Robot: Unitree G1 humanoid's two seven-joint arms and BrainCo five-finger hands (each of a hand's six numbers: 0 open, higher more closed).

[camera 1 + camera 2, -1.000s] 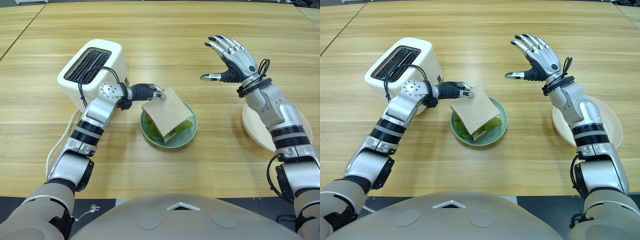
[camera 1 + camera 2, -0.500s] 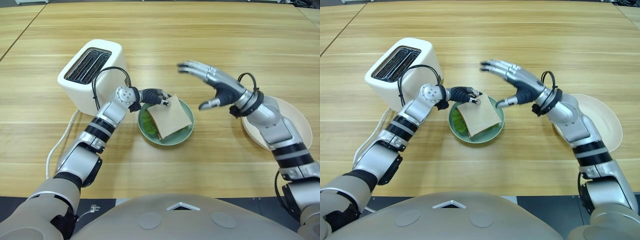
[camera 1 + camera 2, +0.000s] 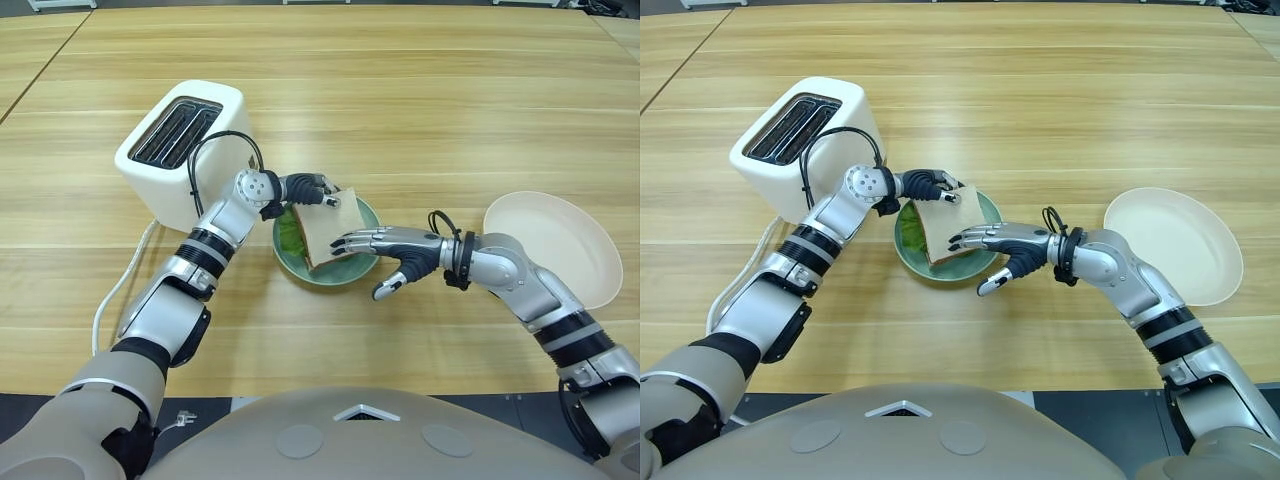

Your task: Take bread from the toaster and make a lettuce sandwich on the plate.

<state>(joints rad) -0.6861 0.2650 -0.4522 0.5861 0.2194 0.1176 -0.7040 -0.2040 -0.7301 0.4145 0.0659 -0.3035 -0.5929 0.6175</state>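
A green plate [image 3: 358,274] in the middle of the table holds lettuce [image 3: 291,233] with a top slice of bread [image 3: 328,226] lying over it. My left hand [image 3: 305,189] is shut on the far right corner of that top slice. My right hand [image 3: 385,247] is open, its fingers spread flat over the near right edge of the bread and the plate's rim. The white toaster [image 3: 180,141] stands to the left, both slots looking empty.
An empty cream plate [image 3: 549,247] lies at the right, beside my right forearm. The toaster's white cord [image 3: 120,290] trails toward the table's front edge on the left. Bare wood stretches across the far half of the table.
My right hand swept down and left from above the table to rest its fingers on the bread. The left hand lowered the slice onto the lettuce and still pinches its corner.
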